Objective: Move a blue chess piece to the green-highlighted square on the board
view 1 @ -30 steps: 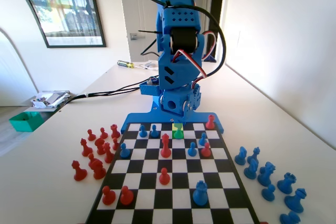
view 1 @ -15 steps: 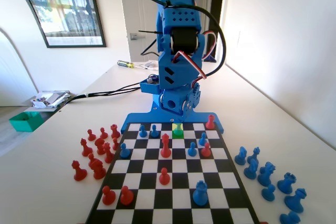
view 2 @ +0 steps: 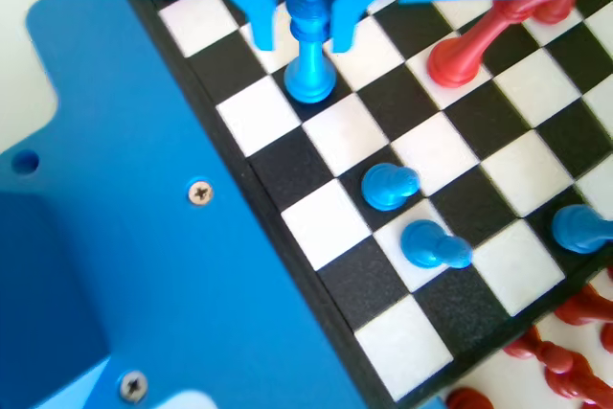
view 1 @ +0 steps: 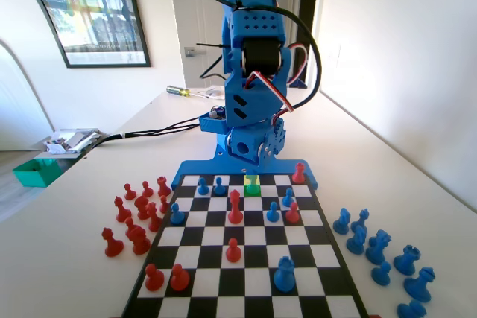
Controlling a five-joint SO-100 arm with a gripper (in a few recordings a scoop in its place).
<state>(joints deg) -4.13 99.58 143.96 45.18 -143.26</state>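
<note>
Gripper (view 2: 301, 37) jaws apart, straddling the blue chess piece (view 2: 308, 45), no clear contact, piece smooth glossy plastic, thin stem, knob top, round base, standing upright on the green-highlighted square (view 1: 253, 182) in the second row from the far edge of the checkered board (view 1: 194, 293), two stubby blue pawns (view 2: 388, 187) nearby.

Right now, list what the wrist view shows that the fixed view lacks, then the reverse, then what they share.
Wrist view: the pincer hangs over the board's far rows, its jaws on either side of the slender blue chess piece, which stands upright. Whether they touch it cannot be told.
Fixed view: the green-highlighted square in the second row from the far edge, below the blue arm, red pieces off the board at left, and blue pieces off it at right.
Both: the board, with blue pawns and red pieces on it.
</note>
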